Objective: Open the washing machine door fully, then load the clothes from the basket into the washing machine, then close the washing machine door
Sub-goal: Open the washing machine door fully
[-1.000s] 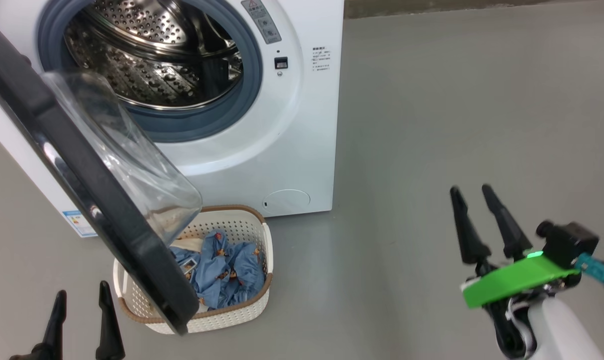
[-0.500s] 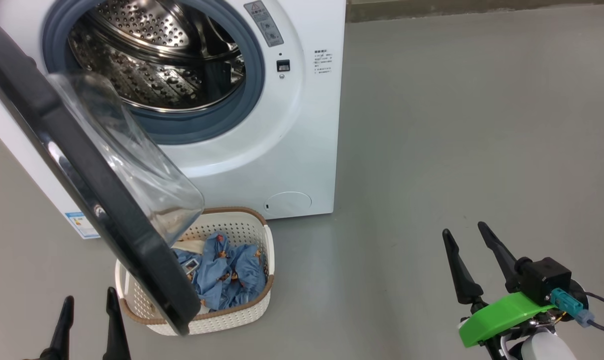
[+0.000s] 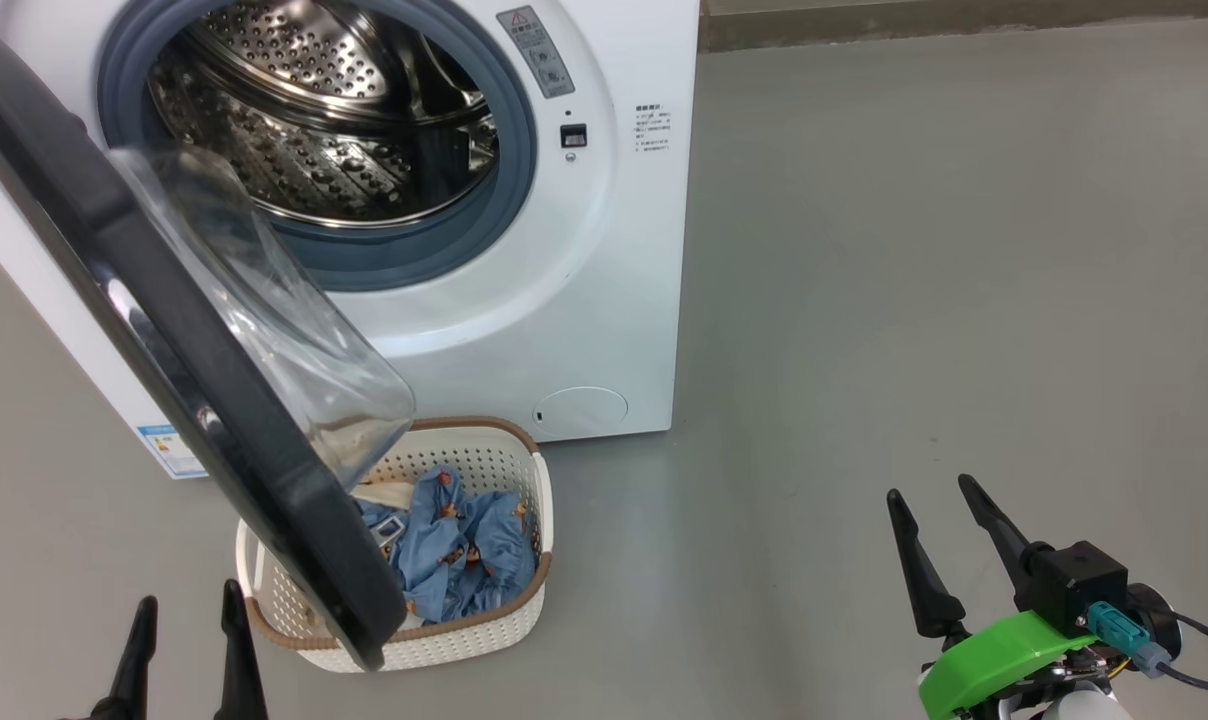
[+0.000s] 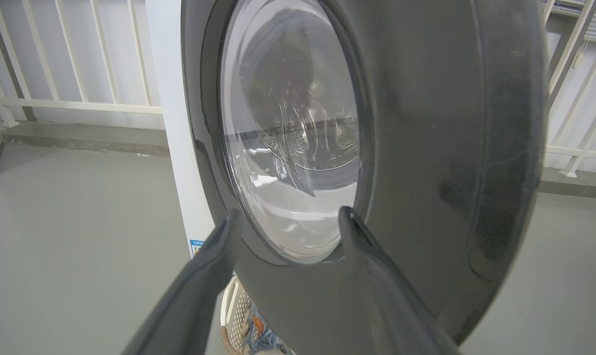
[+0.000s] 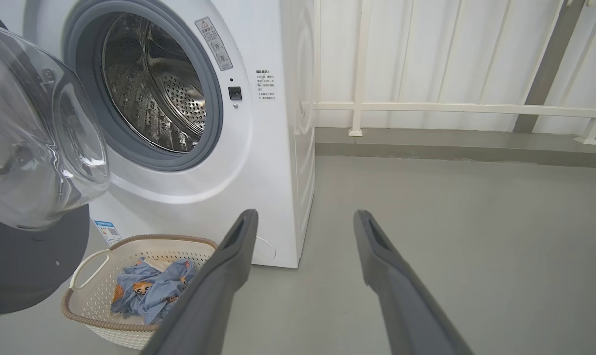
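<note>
Fingers [image 3: 236, 650] spread wide on left gripper [image 3: 187, 598] and right gripper [image 3: 928, 490], nothing held. Open washing machine door [image 3: 59, 165], lower edge over left part of basket [image 3: 464, 640]. Basket on floor [image 3: 914, 250] just before washing machine [image 3: 584, 250] front, clothes [image 3: 464, 550] inside. Left gripper near door's outer face; right gripper well apart, over floor at right.

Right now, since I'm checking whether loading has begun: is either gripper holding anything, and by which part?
Nothing is held. The left gripper and the right gripper are both open and empty; the clothes lie in the basket, untouched.
</note>
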{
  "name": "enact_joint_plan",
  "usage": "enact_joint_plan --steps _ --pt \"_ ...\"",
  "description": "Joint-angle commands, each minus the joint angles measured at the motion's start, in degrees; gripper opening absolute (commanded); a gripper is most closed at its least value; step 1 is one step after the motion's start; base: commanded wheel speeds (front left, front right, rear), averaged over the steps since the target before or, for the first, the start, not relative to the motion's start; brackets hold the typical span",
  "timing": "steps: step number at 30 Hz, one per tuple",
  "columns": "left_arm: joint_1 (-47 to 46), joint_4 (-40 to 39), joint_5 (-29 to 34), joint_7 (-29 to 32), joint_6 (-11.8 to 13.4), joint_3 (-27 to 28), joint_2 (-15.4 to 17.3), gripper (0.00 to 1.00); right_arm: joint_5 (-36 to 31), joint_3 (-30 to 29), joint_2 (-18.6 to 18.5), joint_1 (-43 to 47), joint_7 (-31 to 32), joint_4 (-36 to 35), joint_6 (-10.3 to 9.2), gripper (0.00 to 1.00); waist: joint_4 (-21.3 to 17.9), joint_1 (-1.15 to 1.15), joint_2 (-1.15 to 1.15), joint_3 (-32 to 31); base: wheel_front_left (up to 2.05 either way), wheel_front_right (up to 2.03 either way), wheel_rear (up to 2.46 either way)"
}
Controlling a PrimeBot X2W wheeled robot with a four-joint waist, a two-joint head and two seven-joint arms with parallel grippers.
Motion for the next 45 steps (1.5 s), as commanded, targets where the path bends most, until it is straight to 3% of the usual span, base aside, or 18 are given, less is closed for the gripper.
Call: enact_joint_plan --steps 1,23,24,25,31,38,45 --pt "-0.8 -0.9 0.7 -0.5 -0.2 1.5 0.9 1.00 -0.6 0.9 0.2 -0.6 -0.7 -1.2 0.09 1.00 0.0 0.00 0.00 0.0 0.00 0.00 0.00" --pt "-1.0 0.3 1.7 -0.5 -1.2 1.2 0.9 1.00 -1.5 -0.8 0.7 -0.2 -0.7 -0.2 0.09 1.00 0.3 0.00 0.00 -0.4 0.00 0.00 0.00" --pt "-1.0 0.4 1.7 -0.5 -1.3 1.2 0.9 0.67 -1.5 -0.8 0.7 -0.1 -0.7 -0.2 0.09 1.00 0.4 0.00 0.00 -0.4 0.00 0.00 0.00" --pt "-1.0 0.7 1.7 -0.5 -1.5 1.0 0.9 0.01 -1.5 -0.8 0.7 -0.1 -0.7 -0.2 0.09 1.00 0.4 0.00 0.00 -0.4 0.00 0.00 0.00" --pt "-1.9 -1.3 0.5 -0.5 -2.2 1.8 0.9 0.00 -1.5 -1.2 0.7 0.1 -0.7 -0.4 0.09 1.00 0.7 0.00 0.00 -0.4 0.00 0.00 0.00" --pt "-4.7 -14.8 2.2 -0.5 -2.5 5.4 0.9 0.00 -1.1 -1.0 0.7 0.4 -0.7 -0.4 0.09 1.00 0.9 0.00 0.00 -0.2 0.00 0.00 0.00" --pt "-8.1 -27.5 3.7 -0.5 -4.0 5.6 0.9 0.00 -0.5 -1.0 0.7 0.3 -0.7 -0.4 0.09 1.00 0.7 0.00 0.00 0.4 0.00 0.00 0.00"
